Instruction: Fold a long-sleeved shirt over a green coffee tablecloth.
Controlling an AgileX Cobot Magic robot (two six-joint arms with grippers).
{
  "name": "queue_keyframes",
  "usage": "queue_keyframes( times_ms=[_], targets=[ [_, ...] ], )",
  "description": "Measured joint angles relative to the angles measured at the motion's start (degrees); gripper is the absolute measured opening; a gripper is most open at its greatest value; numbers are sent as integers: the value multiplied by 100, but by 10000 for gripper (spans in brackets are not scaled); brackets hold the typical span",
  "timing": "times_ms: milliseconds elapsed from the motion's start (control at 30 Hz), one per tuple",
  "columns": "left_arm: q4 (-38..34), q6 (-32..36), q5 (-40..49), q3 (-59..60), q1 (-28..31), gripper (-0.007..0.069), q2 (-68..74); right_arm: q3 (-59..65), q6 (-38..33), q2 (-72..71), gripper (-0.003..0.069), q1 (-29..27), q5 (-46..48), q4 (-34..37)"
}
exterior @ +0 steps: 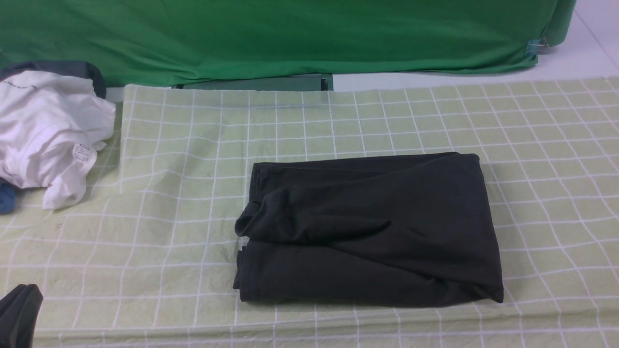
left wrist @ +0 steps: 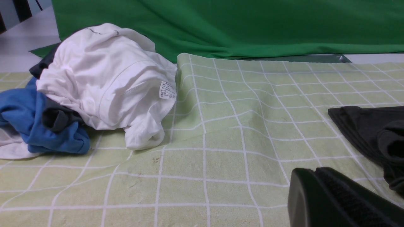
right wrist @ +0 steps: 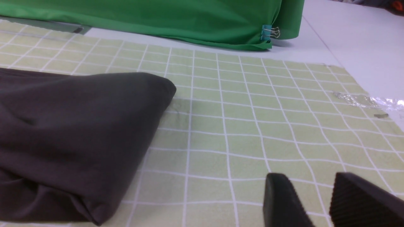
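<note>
The long-sleeved shirt (exterior: 367,227) lies folded into a dark charcoal rectangle in the middle of the green coffee tablecloth (exterior: 338,125); its print and neck label are hidden. One corner of it shows in the left wrist view (left wrist: 372,132) and a thick folded edge in the right wrist view (right wrist: 69,126). My left gripper (exterior: 19,309) hovers well above the table at the near left, off the shirt, its fingers pressed together with nothing held (left wrist: 315,171). My right gripper (right wrist: 311,181) is out of the front view. It hovers over bare gridded cloth (right wrist: 252,119) to the shirt's right, open and empty.
A crumpled white garment (exterior: 48,135) with a small tag lies at the far left on top of blue (left wrist: 22,119) and dark grey clothes. Plain deep-green fabric (exterior: 290,34) hangs along the back, held by a binder clip (right wrist: 268,31). A clear plastic scrap (right wrist: 363,100) lies at the cloth's right edge.
</note>
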Motion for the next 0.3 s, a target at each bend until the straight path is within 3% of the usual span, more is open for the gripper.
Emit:
queue_keyframes(
  times_ms=[300],
  targets=[
    [66,0,0,0,0,14,0,0,0,0,239,0,0,0]
  ],
)
